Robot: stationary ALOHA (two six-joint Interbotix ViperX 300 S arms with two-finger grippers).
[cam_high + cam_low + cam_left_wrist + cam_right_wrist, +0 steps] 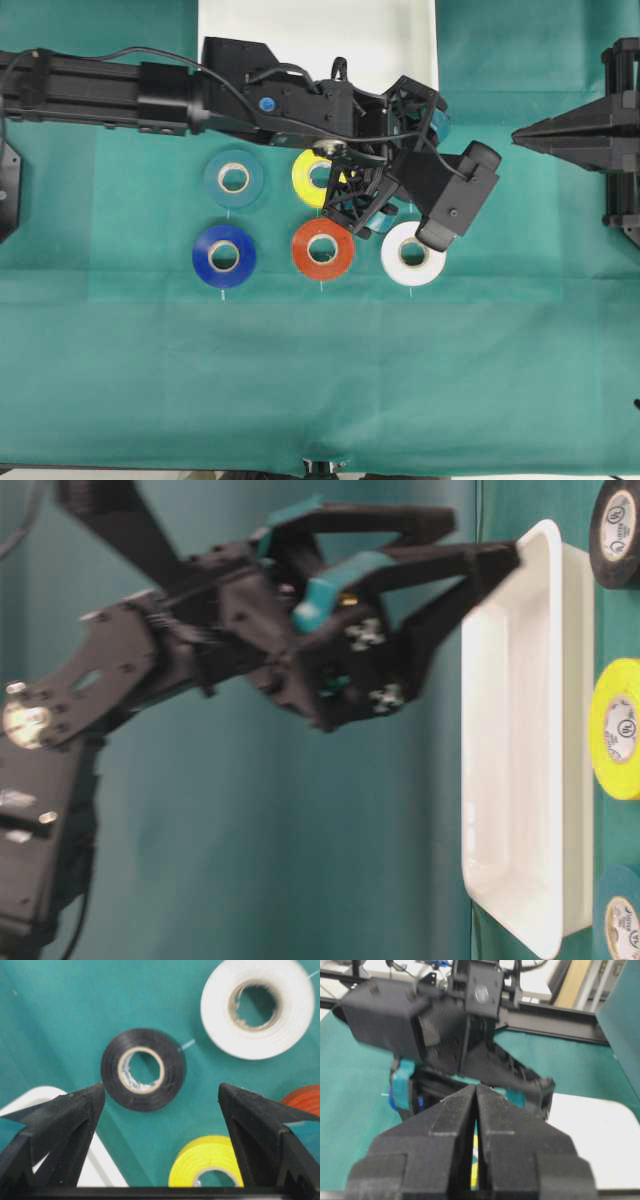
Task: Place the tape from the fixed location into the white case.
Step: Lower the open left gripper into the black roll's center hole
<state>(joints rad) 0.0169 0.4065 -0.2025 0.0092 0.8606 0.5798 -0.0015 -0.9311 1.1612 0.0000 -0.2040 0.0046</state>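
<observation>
Beside the white case, which holds nothing, the left gripper hangs released above the tape.

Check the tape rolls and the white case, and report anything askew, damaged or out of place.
Nothing stands out. The black tape lies flat on the green cloth, like the white roll and yellow roll. The white case looks intact.

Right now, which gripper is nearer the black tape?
Left. The left gripper hangs open right over the black tape, empty. The right gripper sits shut at the table's right edge, well away.
</observation>
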